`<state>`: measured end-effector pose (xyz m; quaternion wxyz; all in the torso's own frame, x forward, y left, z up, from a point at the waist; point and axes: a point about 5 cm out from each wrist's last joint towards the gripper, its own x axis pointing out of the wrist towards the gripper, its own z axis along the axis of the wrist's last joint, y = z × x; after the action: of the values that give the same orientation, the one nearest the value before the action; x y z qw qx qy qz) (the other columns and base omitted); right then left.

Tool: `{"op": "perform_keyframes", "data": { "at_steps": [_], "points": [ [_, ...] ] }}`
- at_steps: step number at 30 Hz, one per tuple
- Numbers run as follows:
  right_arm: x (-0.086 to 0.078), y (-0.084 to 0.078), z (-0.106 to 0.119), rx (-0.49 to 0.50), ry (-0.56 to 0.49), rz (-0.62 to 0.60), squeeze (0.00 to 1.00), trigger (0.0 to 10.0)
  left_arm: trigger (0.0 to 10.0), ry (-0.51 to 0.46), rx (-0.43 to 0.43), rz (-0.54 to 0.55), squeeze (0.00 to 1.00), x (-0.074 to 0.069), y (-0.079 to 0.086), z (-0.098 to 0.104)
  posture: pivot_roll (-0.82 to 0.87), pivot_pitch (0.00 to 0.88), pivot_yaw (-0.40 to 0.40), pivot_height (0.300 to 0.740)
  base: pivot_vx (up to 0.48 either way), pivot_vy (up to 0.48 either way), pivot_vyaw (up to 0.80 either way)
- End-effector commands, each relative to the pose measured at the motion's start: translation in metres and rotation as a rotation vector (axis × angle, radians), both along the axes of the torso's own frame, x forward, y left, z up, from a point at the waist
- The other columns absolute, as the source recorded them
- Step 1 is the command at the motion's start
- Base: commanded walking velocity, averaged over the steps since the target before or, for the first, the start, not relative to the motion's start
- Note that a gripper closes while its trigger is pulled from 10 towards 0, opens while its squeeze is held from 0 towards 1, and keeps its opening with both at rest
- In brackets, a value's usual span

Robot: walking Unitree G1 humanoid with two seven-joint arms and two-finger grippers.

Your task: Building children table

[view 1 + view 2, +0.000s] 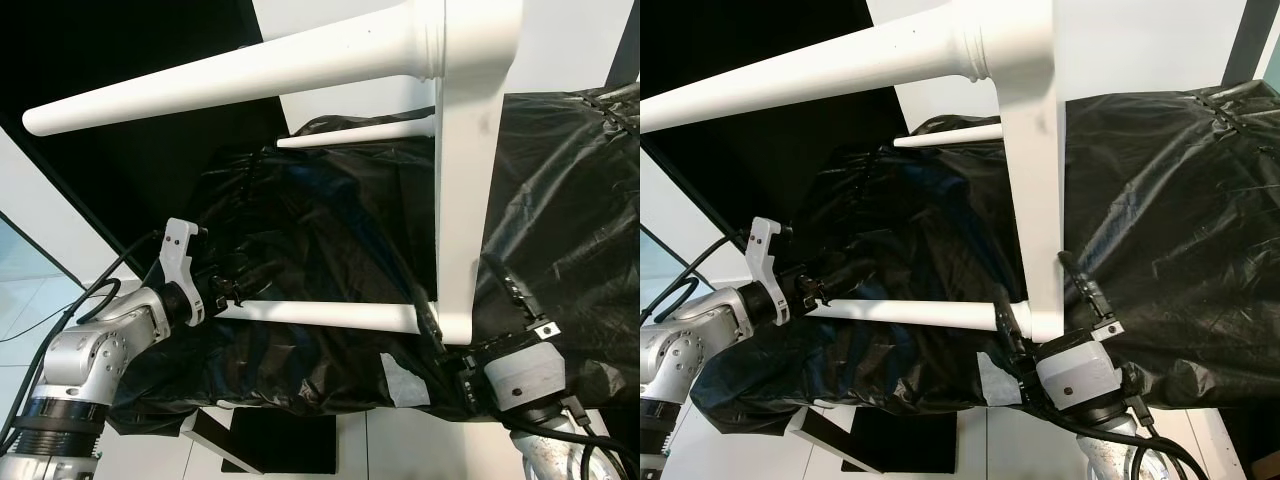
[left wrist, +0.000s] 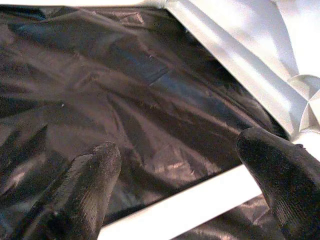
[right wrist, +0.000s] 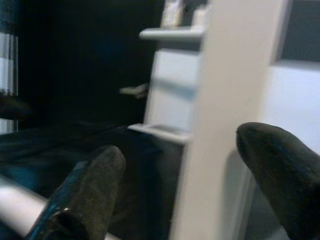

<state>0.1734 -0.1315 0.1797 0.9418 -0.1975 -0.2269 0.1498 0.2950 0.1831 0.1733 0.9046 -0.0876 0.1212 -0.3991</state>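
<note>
So the little white table (image 1: 468,170) is tipped on its side here, top panel standing on edge over a surface covered in crinkly black plastic sheeting (image 1: 330,220), with its tapered legs sticking out toward the robot's left. The top leg (image 1: 230,75) pokes way out over the dark area, a second leg (image 1: 360,131) sits farther back against the plastic, and the lowest leg (image 1: 320,315) runs just above the sheeting. The left gripper (image 1: 222,288) is right at the thin end of that lowest leg; from the wrist view its two black fingers (image 2: 85,190) are spread apart with the white leg (image 2: 190,205) passing between them, and I honestly can't say whether they're actually touching it. The right gripper (image 1: 1040,300) is down at the bottom edge of the tabletop, where the lowest leg joins it, fingers spread on either side of the panel edge (image 3: 220,125), not squeezed together; contact is hard to judge since that view is blurry. There's a pale patch of tape (image 1: 405,380) on the plastic near the right wrist, and a white wall (image 1: 570,45) behind everything, plus a big black panel (image 1: 120,40) off to the left.
</note>
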Motion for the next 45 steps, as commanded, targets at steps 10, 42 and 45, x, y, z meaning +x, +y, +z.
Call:
{"op": "perform_keyframes", "data": {
  "at_steps": [10,42,45],
  "points": [
    [0.012,0.017,-0.010,-0.019,0.136,0.279,0.00,10.0,10.0,-0.034,-0.046,-0.134,0.45,-0.009,-0.004,0.000,-0.10,0.000,0.114,0.740,0.000,0.000,0.00],
    [0.088,0.045,-0.015,0.255,0.305,0.328,0.00,10.0,10.0,-0.150,0.064,0.104,0.00,0.019,-0.036,-0.013,-0.04,0.000,0.032,0.740,0.000,0.000,0.00],
    [0.093,0.049,-0.015,0.266,0.314,0.295,0.00,10.0,10.0,-0.158,0.070,0.168,0.00,0.026,-0.033,-0.011,-0.02,0.000,0.021,0.740,0.000,0.000,0.00]
  ]
}}
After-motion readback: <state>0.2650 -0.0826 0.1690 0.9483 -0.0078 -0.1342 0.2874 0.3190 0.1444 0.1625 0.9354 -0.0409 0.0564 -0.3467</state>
